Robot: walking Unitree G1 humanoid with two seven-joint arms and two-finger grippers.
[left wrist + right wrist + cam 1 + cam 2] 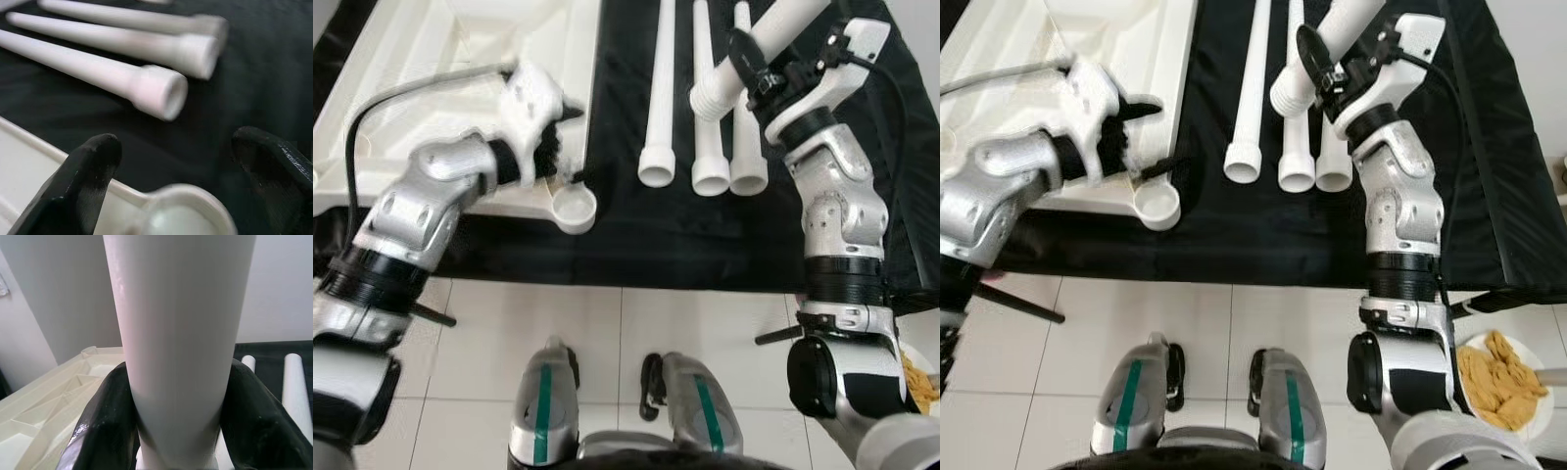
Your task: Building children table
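Tabletop (431,59), white plastic, lay underside-up on the black-covered bench (636,235), its corner leg socket (574,208) facing up at the near edge. Left tool (181,181) stood with fingers spread apart, straddling that socket and gripping nothing. Right tool (178,396) was clamped around one white leg tube (178,323), held lifted and tilted above the bench, ribbed end pointing down toward the three remaining legs (658,98) lying side by side on the black cloth. Risks, as judged: the smooth tube could slip or rotate within the black fingers (105,421) if swung quickly; the ribbed end could meet the socket off-axis and jam or push the tabletop, since nothing pinned the slab; the lowered tube could knock the loose legs and roll them toward the bench edge; the left tool, so close to the socket, could obstruct insertion
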